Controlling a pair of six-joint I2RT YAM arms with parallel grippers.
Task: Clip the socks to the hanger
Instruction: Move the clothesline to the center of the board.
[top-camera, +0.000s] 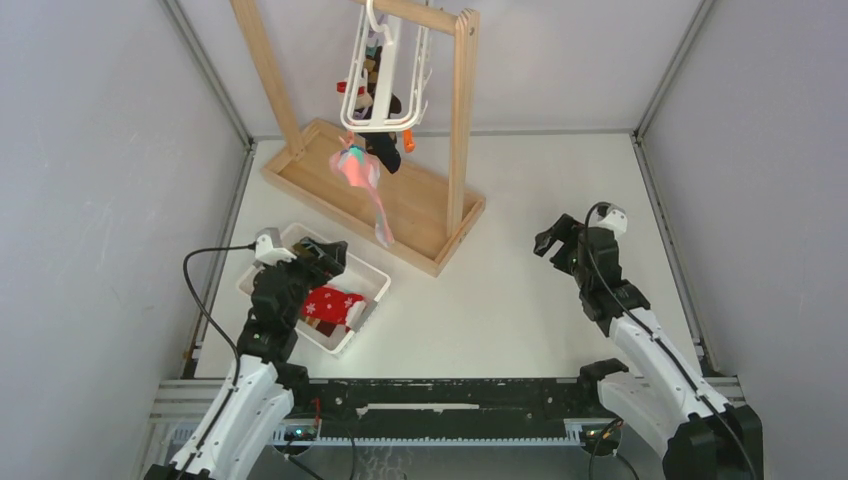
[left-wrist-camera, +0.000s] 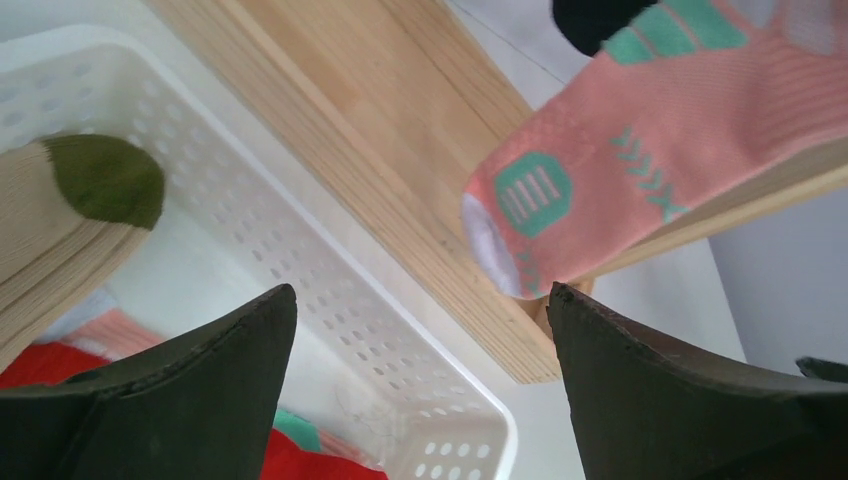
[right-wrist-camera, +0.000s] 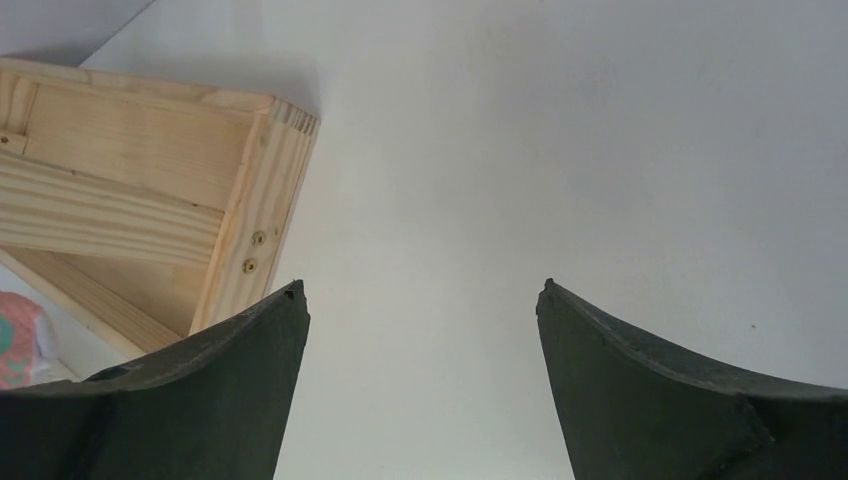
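The socks (top-camera: 330, 298) are soft, light and limp (they drape wherever pinched), so the red sock (top-camera: 340, 308) in the basket (top-camera: 372, 275) is best taken near its cuff, leaving an edge free for a clip (top-camera: 408, 140) on the hanger (top-camera: 385, 100), which hangs from the wooden rack (top-camera: 462, 120) across the desk (top-camera: 540, 180). The left fingers (left-wrist-camera: 200, 380), spread and empty, hover over the basket; the right fingers (right-wrist-camera: 200, 390), likewise spread, hold nothing above the desk. There is one hanger: a pink sock (left-wrist-camera: 650, 170) and a dark sock (top-camera: 388, 152) dangle below it, others bunched above cannot be counted, and at least three lie in the basket.
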